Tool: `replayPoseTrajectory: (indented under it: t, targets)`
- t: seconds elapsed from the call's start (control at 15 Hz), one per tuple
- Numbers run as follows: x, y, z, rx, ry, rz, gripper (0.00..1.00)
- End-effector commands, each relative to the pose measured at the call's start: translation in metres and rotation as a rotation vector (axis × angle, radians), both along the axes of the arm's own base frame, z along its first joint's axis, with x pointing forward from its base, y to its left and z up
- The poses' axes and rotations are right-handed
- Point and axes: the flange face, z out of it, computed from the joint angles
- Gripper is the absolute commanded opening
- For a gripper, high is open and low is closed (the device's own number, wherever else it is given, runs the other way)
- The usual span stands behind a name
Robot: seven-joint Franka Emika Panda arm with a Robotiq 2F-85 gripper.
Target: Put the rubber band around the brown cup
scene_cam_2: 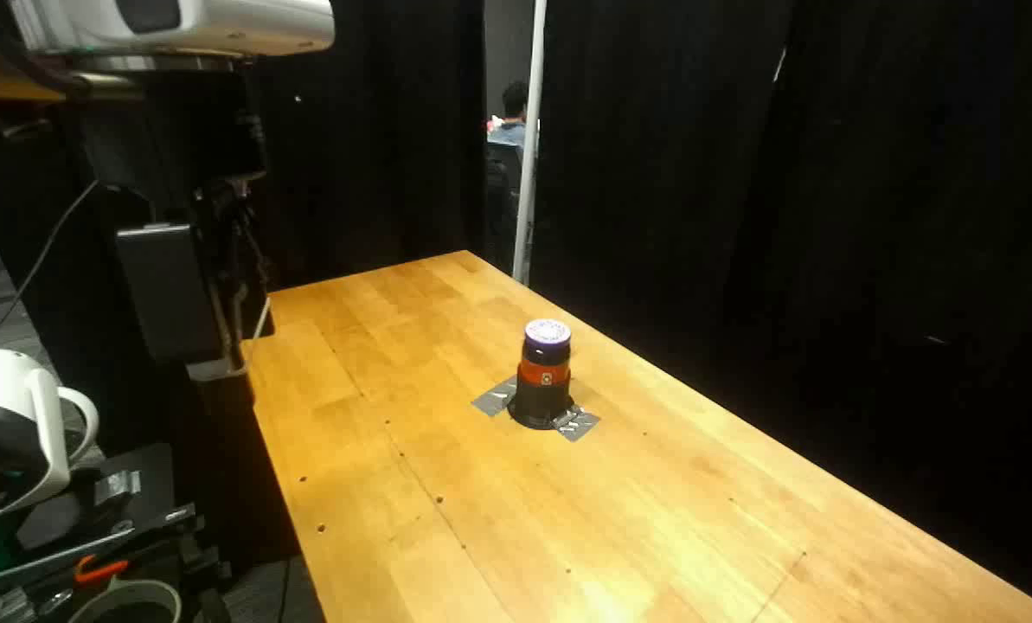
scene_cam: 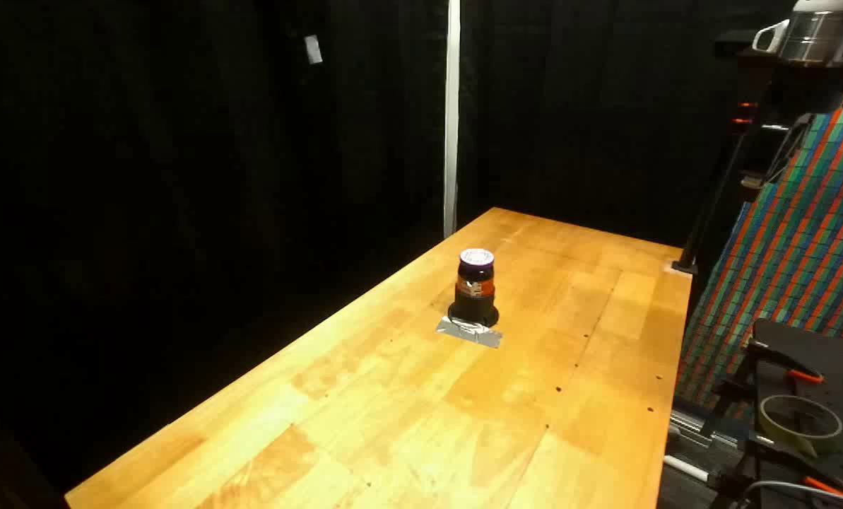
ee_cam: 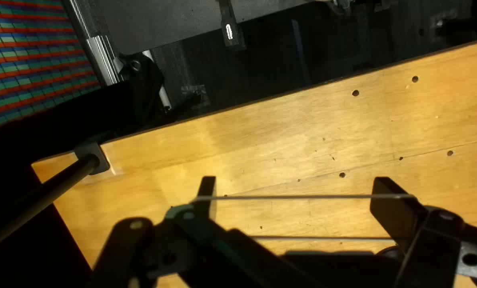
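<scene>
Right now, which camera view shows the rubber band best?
The wrist view: there the rubber band spans the open tool, two strands showing. In both exterior views, I can't make it out with certainty.

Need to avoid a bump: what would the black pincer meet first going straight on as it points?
Probably the flat tan wooden tabletop: in the wrist view it lies beyond the pincer and the thin greyish rubber band it stretches, though depth is unclear.

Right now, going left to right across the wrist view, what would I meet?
Multicoloured grid-patterned panel, silver ribbed metal bar, one black claw finger, stretched span of the thin grey rubber band, the other black claw finger.
</scene>
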Motion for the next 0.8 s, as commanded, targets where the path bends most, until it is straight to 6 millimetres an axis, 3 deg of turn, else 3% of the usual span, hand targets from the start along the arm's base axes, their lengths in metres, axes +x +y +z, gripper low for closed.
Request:
replayPoseTrajectory:
  t: [0.0, 0.4, 0.6, 0.67, 0.73]
  targets:
    - [0.0, 0.0, 0.001, 0.0, 0.0, 0.0, 1.0]
    - [0.007, 0.004, 0.0, -0.008, -0.018, 0.052, 1.0]
    - [0.036, 0.018, 0.0, -0.01, -0.061, 0.17, 1.0]
    - [0.067, 0.012, -0.012, -0.009, -0.079, 0.212, 1.0]
    - [0.077, 0.015, -0.013, -0.002, -0.106, 0.254, 1.0]
